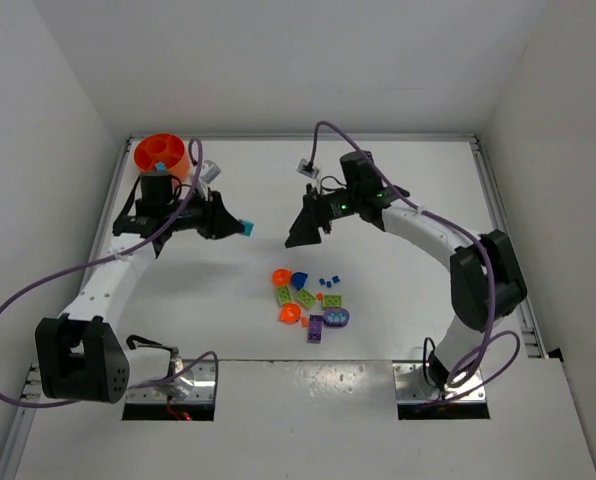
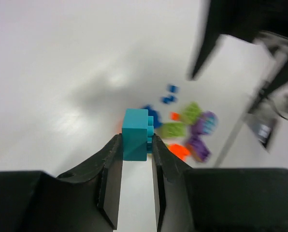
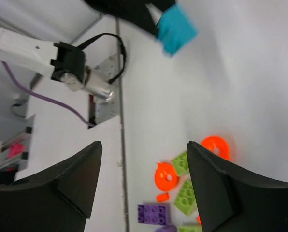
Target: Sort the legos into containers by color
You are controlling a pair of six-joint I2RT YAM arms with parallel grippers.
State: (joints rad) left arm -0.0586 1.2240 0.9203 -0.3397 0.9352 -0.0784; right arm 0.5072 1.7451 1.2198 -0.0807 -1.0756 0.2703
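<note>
My left gripper (image 1: 240, 226) is shut on a teal brick (image 2: 135, 133), held above the table left of centre; the brick also shows in the top view (image 1: 247, 227) and the right wrist view (image 3: 175, 29). The orange bowl (image 1: 160, 155) stands at the far left, behind the left arm. Loose legos lie in a cluster in the middle: orange round pieces (image 1: 281, 277), lime green bricks (image 1: 305, 297), a blue piece (image 1: 299, 280), purple pieces (image 1: 316, 327). My right gripper (image 1: 303, 235) is open and empty, raised above the table beyond the cluster.
Raised rails run along the table's left (image 1: 108, 215) and right (image 1: 498, 220) sides. The arm bases and mounting plates (image 1: 168, 385) sit at the near edge. Cables loop off both arms.
</note>
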